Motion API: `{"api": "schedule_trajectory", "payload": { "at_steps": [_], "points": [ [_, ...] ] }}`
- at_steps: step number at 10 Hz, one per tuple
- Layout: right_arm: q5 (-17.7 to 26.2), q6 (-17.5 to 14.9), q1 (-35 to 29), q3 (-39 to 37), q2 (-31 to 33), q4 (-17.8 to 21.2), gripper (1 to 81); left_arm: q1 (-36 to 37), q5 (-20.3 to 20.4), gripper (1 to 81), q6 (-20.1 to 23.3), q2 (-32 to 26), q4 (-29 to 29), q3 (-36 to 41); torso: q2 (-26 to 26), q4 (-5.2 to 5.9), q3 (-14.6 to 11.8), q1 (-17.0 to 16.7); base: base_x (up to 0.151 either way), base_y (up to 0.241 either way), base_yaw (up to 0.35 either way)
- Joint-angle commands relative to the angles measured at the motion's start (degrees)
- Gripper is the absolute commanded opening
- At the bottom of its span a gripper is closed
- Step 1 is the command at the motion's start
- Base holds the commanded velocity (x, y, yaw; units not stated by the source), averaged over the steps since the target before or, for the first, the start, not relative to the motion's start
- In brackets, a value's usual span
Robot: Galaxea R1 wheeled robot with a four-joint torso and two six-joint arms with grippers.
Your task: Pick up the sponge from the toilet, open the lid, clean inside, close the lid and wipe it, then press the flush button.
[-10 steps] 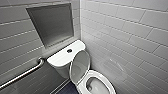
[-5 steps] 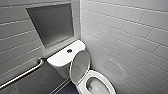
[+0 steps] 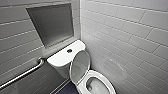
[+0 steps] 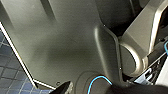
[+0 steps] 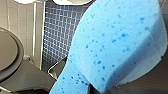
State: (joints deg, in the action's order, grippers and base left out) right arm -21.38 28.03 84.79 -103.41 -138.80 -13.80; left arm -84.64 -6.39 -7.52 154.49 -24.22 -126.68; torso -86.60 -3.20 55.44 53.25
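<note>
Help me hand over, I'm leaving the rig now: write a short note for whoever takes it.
Right gripper: appears shut on the sponge. Left gripper: open or shut unclear.
The toilet: the lid stands raised, toward the tank; the flush button is on the tank top.
Done: sponge picked up, lid open.
Left: bowl cleaning (unclear if done), close and wipe lid, flush.

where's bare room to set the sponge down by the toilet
The tank top is bare either side of the flush button, widest toward the grab bar. The wall panel above is flat, with no room on it. Crowded: the raised lid stands close before the tank's front.
</note>
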Motion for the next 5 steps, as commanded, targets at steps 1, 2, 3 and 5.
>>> {"api": "schedule_trajectory", "payload": {
  "at_steps": [1, 2, 3, 5],
  "points": [
    [3.99, 3.61, 2.54, 3.05, 5.43, -0.44, 1.0, 1.27, -3.46, 81.1, 6.29, -0.23, 8.58, 2.14, 0.00, 0.00, 0.00, 0.00, 0.000, 0.000, 0.000],
    [4.07, 4.14, 3.33, 4.10, 6.84, -0.87, 1.0, 1.36, -3.54, 81.1, 6.29, -0.14, 8.67, 2.14, 0.00, 0.00, 0.00, 0.00, 0.000, 0.000, 0.000],
    [5.11, 4.14, 3.07, 6.73, 8.68, -1.31, 1.0, 1.44, -3.54, 81.1, 6.29, 0.20, 8.58, 1.88, 0.00, 0.00, 0.00, 0.00, 0.000, 0.000, 0.000],
    [8.36, 3.18, -0.17, 9.37, 10.44, 0.43, 1.0, 1.45, -3.54, 81.1, 6.29, 0.82, 8.58, 1.00, 0.00, 0.00, 0.00, 0.00, 0.000, 0.000, 0.000]
  ]
}}
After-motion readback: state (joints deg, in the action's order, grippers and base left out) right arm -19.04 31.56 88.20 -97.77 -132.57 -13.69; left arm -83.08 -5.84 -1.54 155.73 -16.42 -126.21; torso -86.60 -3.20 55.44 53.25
